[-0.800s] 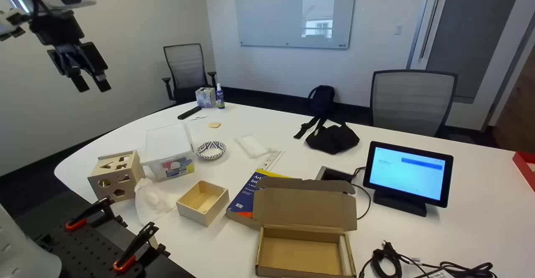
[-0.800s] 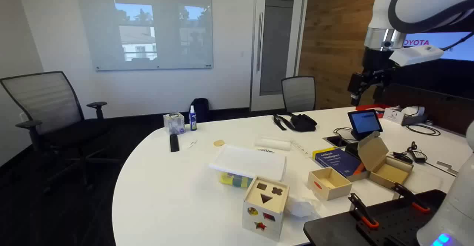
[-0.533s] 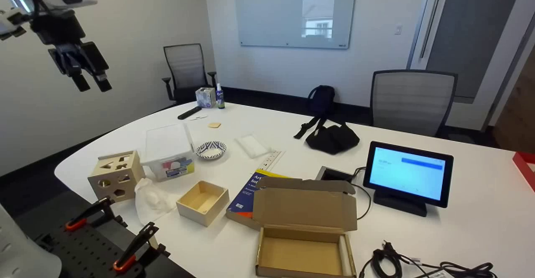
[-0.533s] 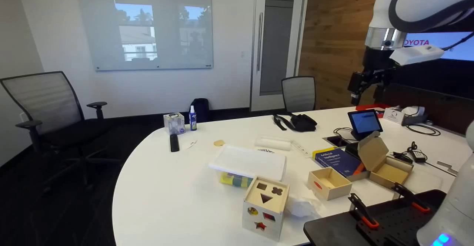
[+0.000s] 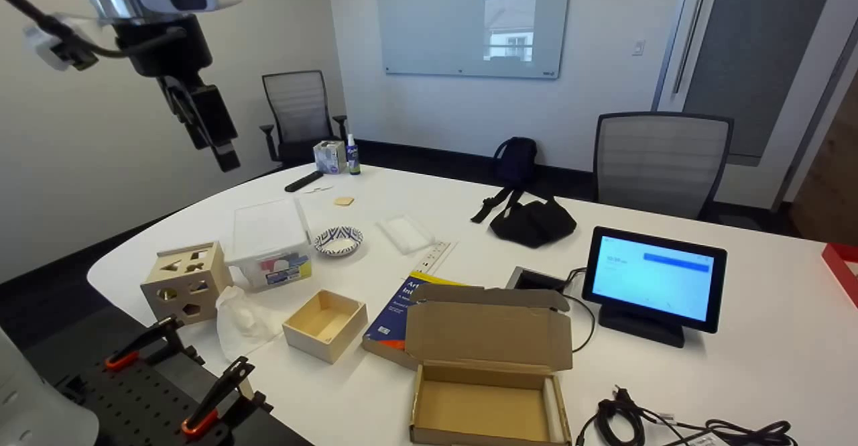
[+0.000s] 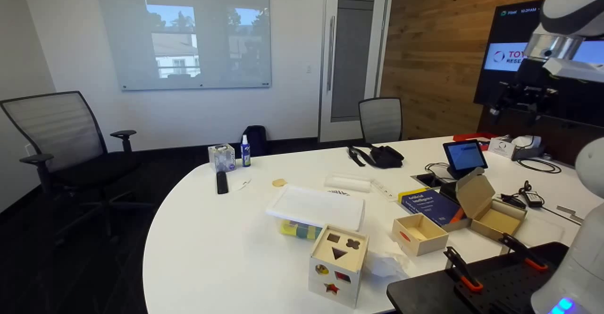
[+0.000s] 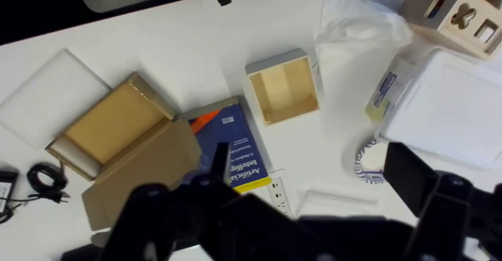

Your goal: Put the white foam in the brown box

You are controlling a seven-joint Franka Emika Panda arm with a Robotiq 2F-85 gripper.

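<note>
White foam [image 5: 405, 233]: probably the ridged piece, at eleven o'clock from the brown box [image 5: 482, 406] in an exterior view.
Raised lid [image 5: 489, 335]: may snag foam carried low.
White panel [image 7: 53, 98]: lookalike, could invite a wrong pick.
Gripper [image 7: 310, 157]: wide, holding nothing.

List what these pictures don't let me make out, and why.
Patterned bowl: in an exterior view, mostly behind the lidded tub; in the wrist view, partly behind the hand.
Book: in an exterior view, partly behind the raised lid of the brown box.
Shape cube, wrist view: cut off by the right edge.
Adapter label, wrist view: too blurred to read.
</note>
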